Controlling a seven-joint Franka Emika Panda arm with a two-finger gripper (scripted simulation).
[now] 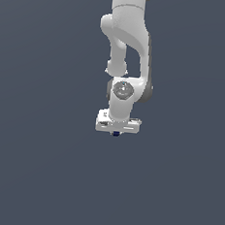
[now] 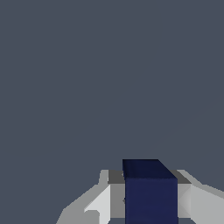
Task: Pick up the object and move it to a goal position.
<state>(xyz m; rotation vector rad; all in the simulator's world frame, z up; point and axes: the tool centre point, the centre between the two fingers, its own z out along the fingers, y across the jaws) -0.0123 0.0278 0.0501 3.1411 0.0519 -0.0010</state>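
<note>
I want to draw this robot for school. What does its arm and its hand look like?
The arm is smooth and white, made of rounded, curvy tube shapes, with darker grey shading along one edge. Near the wrist sits a round grey disc like a button. The gripper is a flat, boxy white block. In the wrist view its fingers look pale grey and angular. No cables show.

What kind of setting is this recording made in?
Most likely a bare simulated test scene: a featureless grey ground, one white robot arm, and a tiny dark navy-blue cube between the white gripper fingers.
</note>
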